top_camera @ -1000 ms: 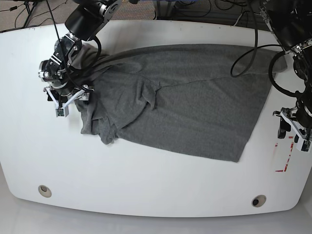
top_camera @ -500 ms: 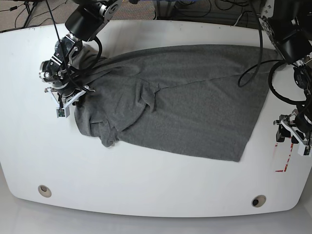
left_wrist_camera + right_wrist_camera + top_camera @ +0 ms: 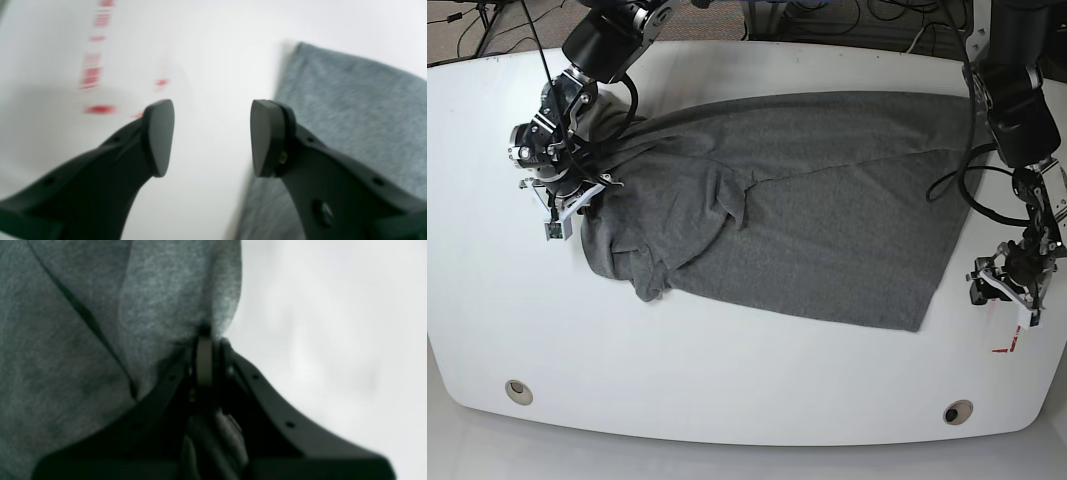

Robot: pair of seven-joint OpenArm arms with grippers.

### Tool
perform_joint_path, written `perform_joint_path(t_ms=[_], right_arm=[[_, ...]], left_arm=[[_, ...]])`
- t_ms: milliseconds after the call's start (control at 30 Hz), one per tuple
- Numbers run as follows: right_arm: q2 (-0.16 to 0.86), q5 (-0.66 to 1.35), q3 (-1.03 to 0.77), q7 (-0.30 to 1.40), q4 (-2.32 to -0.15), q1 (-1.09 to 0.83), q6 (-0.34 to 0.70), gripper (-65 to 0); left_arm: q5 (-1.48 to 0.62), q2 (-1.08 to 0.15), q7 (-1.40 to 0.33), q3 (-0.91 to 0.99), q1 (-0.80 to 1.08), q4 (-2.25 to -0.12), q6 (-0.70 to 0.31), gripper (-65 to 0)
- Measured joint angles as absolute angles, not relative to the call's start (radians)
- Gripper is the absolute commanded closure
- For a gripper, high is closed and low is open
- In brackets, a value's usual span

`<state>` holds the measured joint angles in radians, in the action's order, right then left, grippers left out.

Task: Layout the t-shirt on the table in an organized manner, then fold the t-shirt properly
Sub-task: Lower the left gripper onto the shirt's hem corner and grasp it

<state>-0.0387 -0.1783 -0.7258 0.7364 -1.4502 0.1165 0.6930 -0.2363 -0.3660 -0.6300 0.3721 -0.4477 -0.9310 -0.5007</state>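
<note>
The grey t-shirt (image 3: 807, 205) lies spread over the middle of the white table (image 3: 727, 370), bunched and creased at its left end. My right gripper (image 3: 570, 207) is at that left end, shut on a fold of the t-shirt's edge (image 3: 186, 306); the pinch (image 3: 205, 340) shows in the right wrist view. My left gripper (image 3: 1005, 292) is low over bare table just right of the shirt's right edge. It is open with nothing between the fingertips (image 3: 160, 136), and the t-shirt (image 3: 350, 110) lies beside the right finger.
A red-and-white tape mark (image 3: 1012, 335) sits by the left gripper, blurred in the wrist view (image 3: 96, 73). Two round holes (image 3: 518, 391) (image 3: 957, 412) lie near the front edge. Cables hang over the shirt's right side (image 3: 962, 160).
My right gripper has shut on the shirt's left edge. My left gripper has moved left and nearer to the shirt's right edge, still open.
</note>
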Motion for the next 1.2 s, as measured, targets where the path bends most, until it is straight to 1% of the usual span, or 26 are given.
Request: perform_joint_path(t_ms=[200,267,467,733,933,1100,1200], right_arm=[[-0.039,-0.179,-0.726,0.738,-1.45,0.117,0.693,0.0],[-0.039,-0.179,-0.726,0.74,-1.451,0.117,0.693,0.0],[-0.039,-0.178,-0.726,0.739,-1.451,0.117,0.693,0.0],[-0.039,-0.176,-0.726,0.74,-1.451,0.117,0.693,0.0],[-0.039,-0.176,-0.726,0.74,-1.451,0.117,0.693,0.0],[-0.038,-0.176,-0.726,0.74,-1.451,0.117,0.698,0.0],[-0.039,-0.176,-0.726,0.74,-1.451,0.117,0.698,0.0]], left_arm=[[-0.221,-0.369,-0.577,0.314,-0.506,-0.754,-0.493,-33.8],[-0.228,-0.371,-0.531,0.293,-0.532,-0.684,-0.493,-33.8],[-0.234,-0.36,-0.467,0.26,-0.588,-0.559,-0.494,-33.8],[-0.235,-0.31,-0.421,0.182,-0.599,-0.525,-0.493,-33.8],[-0.236,-0.268,-0.402,0.167,-0.604,-0.525,-0.493,-33.8],[-0.237,-0.239,-0.397,0.166,-0.609,-0.525,-0.454,-33.8],[-0.237,-0.229,-0.397,0.166,-0.61,-0.525,-0.451,-33.5]])
